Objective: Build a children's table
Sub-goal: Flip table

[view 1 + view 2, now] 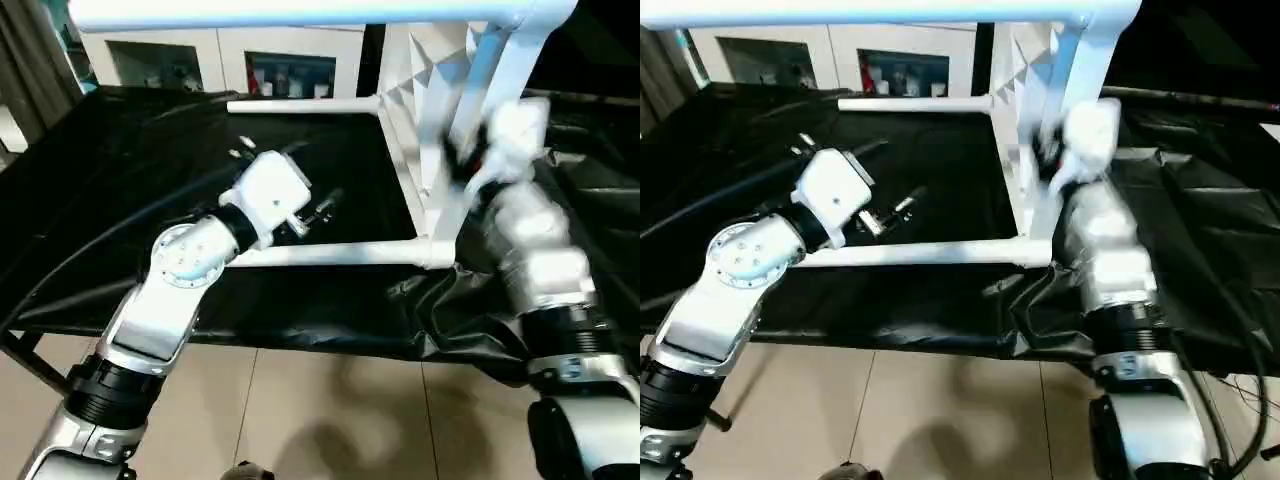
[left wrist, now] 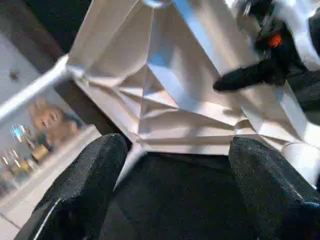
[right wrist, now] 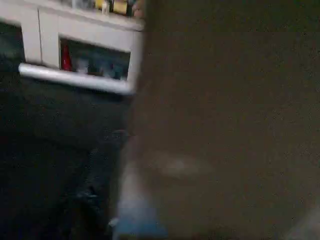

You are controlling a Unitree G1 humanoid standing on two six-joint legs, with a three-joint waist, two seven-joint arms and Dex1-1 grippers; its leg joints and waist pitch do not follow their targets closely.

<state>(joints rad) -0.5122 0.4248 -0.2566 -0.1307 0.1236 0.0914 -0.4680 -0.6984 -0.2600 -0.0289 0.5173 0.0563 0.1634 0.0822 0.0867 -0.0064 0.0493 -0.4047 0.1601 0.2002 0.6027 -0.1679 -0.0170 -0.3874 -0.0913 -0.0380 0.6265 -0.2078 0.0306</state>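
The white children's table lies on its side on a black cloth. Its top stands on edge with the ribbed underside [image 1: 410,90] facing left. One leg [image 1: 330,254] lies along the cloth near me, another [image 1: 300,104] runs parallel further back, and an upper one [image 1: 300,12] crosses overhead. My left gripper [image 1: 318,212] hovers just above the near leg, pointing at the underside [image 2: 165,85]. It is open and its black fingers [image 2: 100,170] hold nothing. My right gripper [image 1: 458,160] is blurred against the near edge of the top, by the corner socket [image 1: 440,250].
A white cabinet with glass doors [image 1: 200,55] stands behind the work surface. The black cloth [image 1: 120,180] bunches into folds [image 1: 460,310] at the front right edge. Tiled floor [image 1: 330,420] lies below. A few small pale bits [image 1: 242,150] behind my left wrist are parts of my gripper.
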